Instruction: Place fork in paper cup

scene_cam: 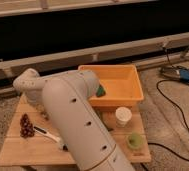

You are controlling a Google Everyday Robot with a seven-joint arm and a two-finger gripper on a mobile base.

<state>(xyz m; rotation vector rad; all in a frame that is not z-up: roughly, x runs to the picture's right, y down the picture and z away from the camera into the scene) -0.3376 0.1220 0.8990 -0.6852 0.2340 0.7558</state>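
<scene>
Mostly hidden behind the arm (74, 117), the claw (39, 105) hangs over the table (19, 151); I cannot tell its grip.

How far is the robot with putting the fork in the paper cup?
Nothing looks done: the paper cup shows no fork inside. In hand: the arm bends over the table on its left side, hiding the gripper; no fork shows. Left: getting the fork into the cup.

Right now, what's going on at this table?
The robot's white arm reaches across the wooden table. Its claw is low over the table's left rear, mostly hidden behind the arm. The fork isn't visible from here. The paper cup stands upright on the right, in front of the orange bin. A white-handled brush lies near the front left.
</scene>
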